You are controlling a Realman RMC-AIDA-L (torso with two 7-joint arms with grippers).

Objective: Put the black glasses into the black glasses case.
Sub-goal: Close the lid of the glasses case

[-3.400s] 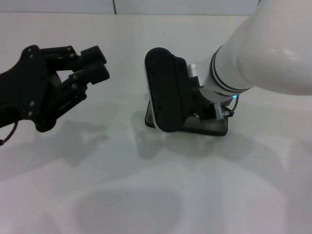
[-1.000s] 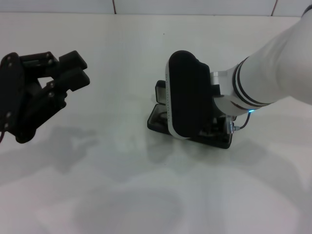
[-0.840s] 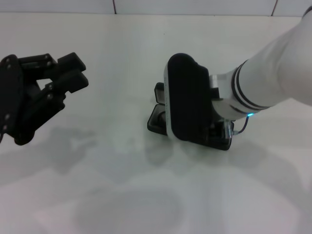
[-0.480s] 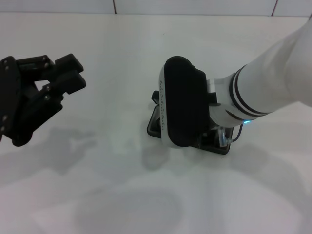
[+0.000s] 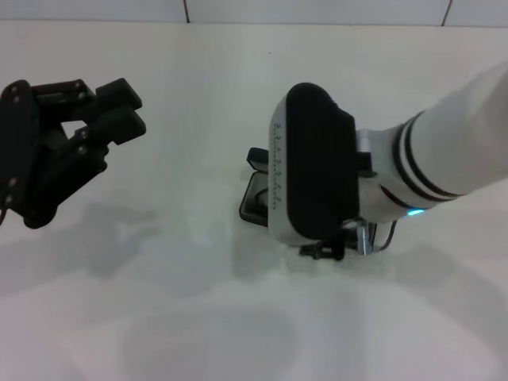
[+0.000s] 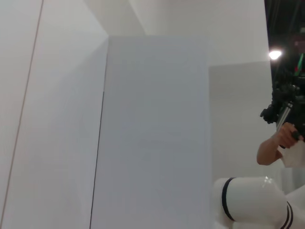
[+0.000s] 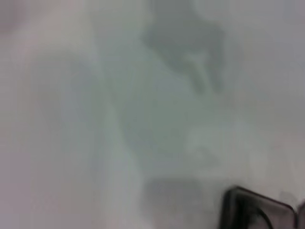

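Observation:
The black glasses case (image 5: 255,198) lies open on the white table, mostly covered by my right arm's black wrist housing (image 5: 313,175); only its left end shows. Its corner, a dark rim around grey lining, also shows in the right wrist view (image 7: 255,210). A thin dark line lies inside that corner; I cannot tell whether it is the black glasses. The right gripper's fingertips show below the wrist, just in front of the case. My left gripper (image 5: 123,107) hovers empty and mostly closed at the left, well apart from the case.
The white table (image 5: 198,302) carries nothing else. The left wrist view faces grey wall panels, with my white right arm (image 6: 248,205) low down and a person's hand holding a camera rig (image 6: 281,138) at the edge.
My right wrist has shifted right and toward the table's front over the case, uncovering more of the case's left end. The left gripper has barely moved.

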